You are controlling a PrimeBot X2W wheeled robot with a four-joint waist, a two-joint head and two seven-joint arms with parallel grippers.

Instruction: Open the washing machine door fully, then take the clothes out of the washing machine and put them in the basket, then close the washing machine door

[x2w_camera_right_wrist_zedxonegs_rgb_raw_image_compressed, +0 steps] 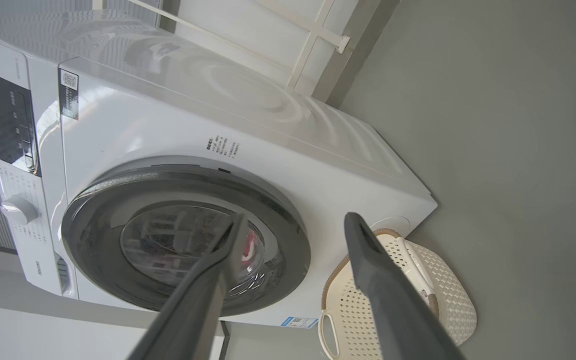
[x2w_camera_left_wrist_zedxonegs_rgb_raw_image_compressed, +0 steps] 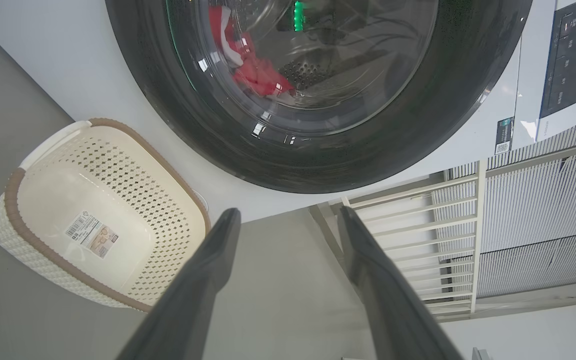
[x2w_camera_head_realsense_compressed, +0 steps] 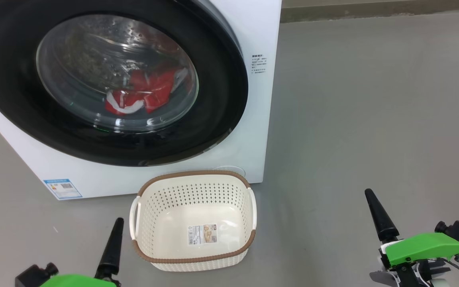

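Black-fingered left gripper [x2w_camera_left_wrist_zedxonegs_rgb_raw_image_compressed: 289, 210] and right gripper [x2w_camera_right_wrist_zedxonegs_rgb_raw_image_compressed: 295, 216] both stand spread wide, empty, touching nothing.

washing machine door [x2w_camera_head_realsense_compressed: 221, 91] shut | clothes [x2w_camera_head_realsense_compressed: 150, 91] behind its glass | basket [x2w_camera_head_realsense_compressed: 189, 195] on floor [x2w_camera_head_realsense_compressed: 353, 119] before it

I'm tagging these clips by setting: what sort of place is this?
Probably a laundry corner, perhaps a test room rather than a home: a white front-loading washing machine stands on a bare grey floor, a cream basket in front of it, and a white railing beside it.
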